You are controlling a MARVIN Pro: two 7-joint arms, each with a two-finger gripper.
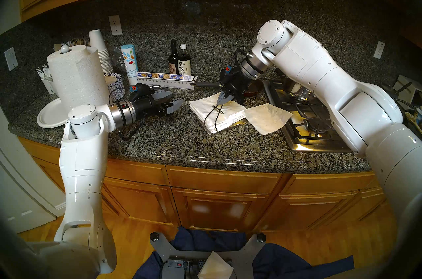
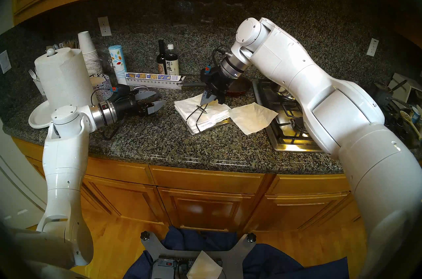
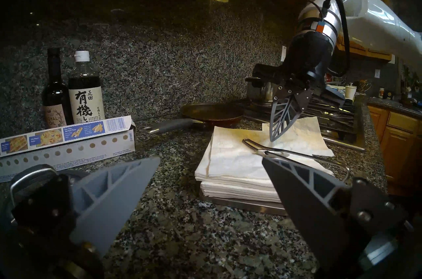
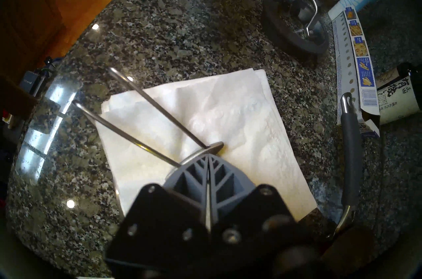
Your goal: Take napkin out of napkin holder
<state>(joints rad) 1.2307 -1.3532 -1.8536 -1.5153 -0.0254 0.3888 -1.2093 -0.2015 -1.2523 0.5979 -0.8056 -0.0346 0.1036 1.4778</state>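
From my station, left to right. Paper towel roll, upright at the counter's left end. My left gripper, level just above the granite, jaws apart, empty. Napkin holder: stack of napkins under its wire arm. My right gripper, jaws together, tips at the arm's oval pad. Napkin, flat, out of the holder, partly over the stove's edge.

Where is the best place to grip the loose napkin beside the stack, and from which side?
Grip the napkin at its near corner, which lies flat on the counter clear of the holder and stove. Probably come from above with the pincer pinching the thin edge.
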